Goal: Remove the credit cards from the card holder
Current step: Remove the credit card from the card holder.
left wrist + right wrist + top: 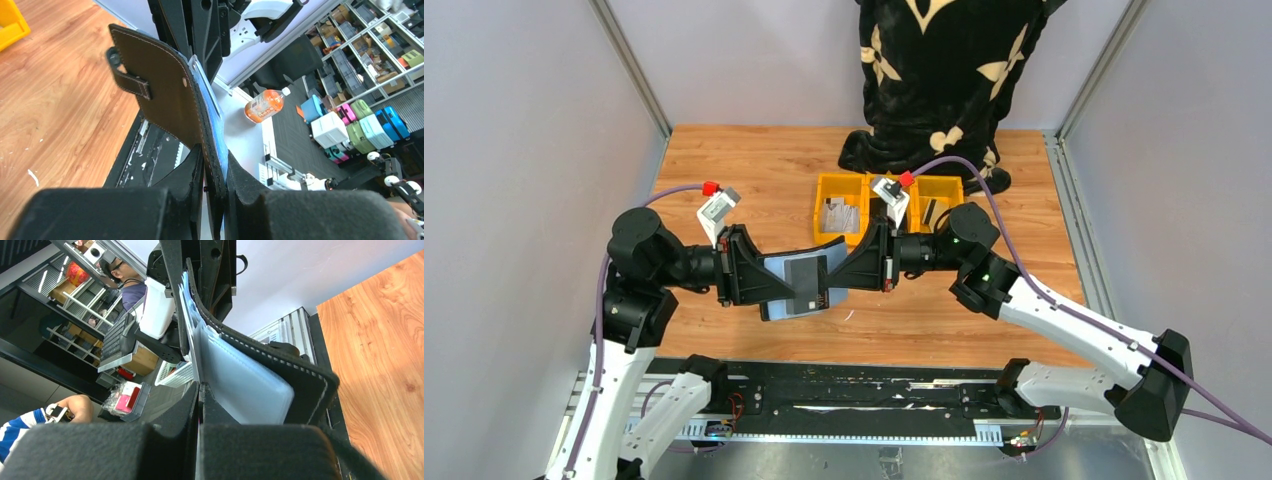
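- Step: card withdrawal; left gripper [214,167] clamps card holder [799,283], frame centre.
- Right gripper [199,392]: pinched shut on pale credit card [195,357] edge.
- Next: steady outward pull, probably.

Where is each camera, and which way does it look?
Top: high behind the arms, looking down at the table; left gripper and right gripper show, pinching the wallet.
Left wrist: on the left arm, facing the wallet's black outside; its fingers show.
Right wrist: on the right arm, facing the clear sleeves; its fingers show.
All share the wallet.
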Robot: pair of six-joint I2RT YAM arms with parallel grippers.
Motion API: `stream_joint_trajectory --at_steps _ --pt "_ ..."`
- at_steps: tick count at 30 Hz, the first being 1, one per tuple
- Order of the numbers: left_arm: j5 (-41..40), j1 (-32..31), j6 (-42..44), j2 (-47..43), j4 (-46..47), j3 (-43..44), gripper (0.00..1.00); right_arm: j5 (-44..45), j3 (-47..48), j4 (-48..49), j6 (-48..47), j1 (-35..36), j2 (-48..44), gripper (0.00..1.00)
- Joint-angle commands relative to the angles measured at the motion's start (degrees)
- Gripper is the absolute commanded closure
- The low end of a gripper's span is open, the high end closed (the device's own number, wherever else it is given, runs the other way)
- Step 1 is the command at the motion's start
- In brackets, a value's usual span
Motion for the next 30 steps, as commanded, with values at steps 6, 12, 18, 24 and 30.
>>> stream_joint_trajectory --at_steps 6,12,18,24,30 --pt "3.3 -0.2 -1.1 -1.1 2.5 1.5 0.83 1.8 -2.7 2.9 1.1 -1.8 -2.4 1.00" --pt "-0.2 -0.2 -1.5 -0.6 2.6 1.6 1.00 0.1 -1.7 5.4 2.1 0.0 -0.6 0.88" --pt "-2.2 -0.2 -0.4 0.2 1.2 1.7 1.00 -0.4 -0.9 7.9 2.9 1.1 1.0 0.65" --pt "-2.5 -0.2 1.0 0.4 -0.3 2.3 1.00 -0.8 0.4 7.8 2.6 1.1 1.1 0.76" --pt "-2.7 -0.2 4.9 1.2 -4.2 3.4 1.00 -0.6 -0.9 4.3 1.0 -0.2 -2.2 1.00"
